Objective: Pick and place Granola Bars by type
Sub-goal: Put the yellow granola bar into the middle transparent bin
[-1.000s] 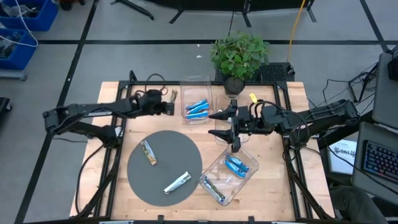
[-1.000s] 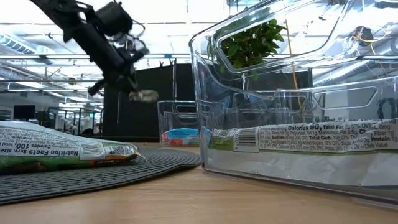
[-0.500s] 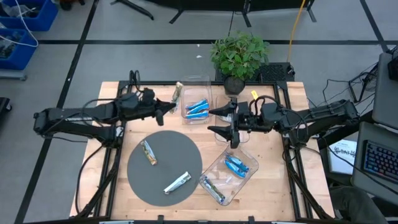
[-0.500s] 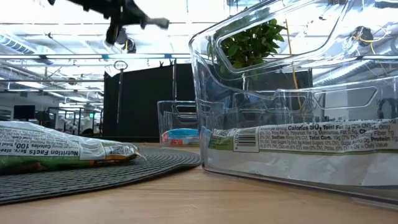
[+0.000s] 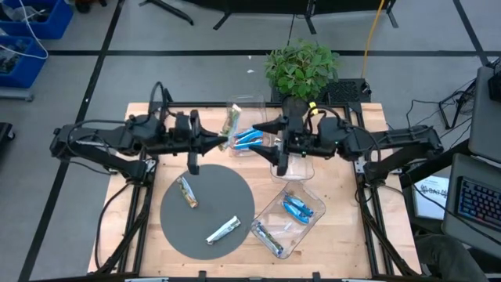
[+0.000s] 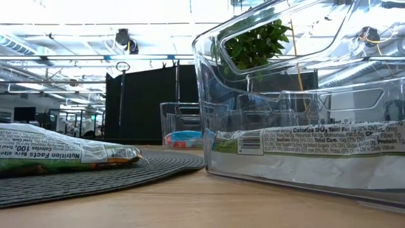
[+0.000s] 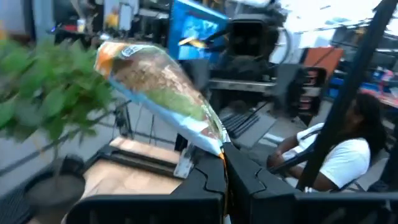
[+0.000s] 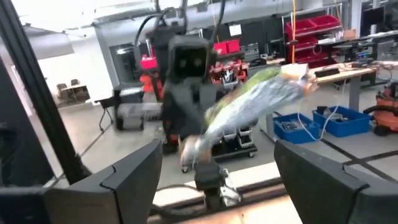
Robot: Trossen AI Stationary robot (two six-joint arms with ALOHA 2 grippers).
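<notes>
My left claw [image 5: 221, 144] is clamped on one end of a tan granola bar [image 5: 231, 122], holding it up above the worktop [image 5: 368, 235] beside a clear bin [image 5: 249, 125] of blue bars [image 5: 249, 137]. My right claw [image 5: 279, 149] faces it, fingers spread wide and empty. Two more bars [image 5: 186, 190] lie on the round grey mat [image 5: 207, 210].

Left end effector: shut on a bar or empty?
Shut on a bar: the left end effector pinches one end of a green-and-tan granola bar.

Bright overhead light, wrist views seemingly motion-blurred
</notes>
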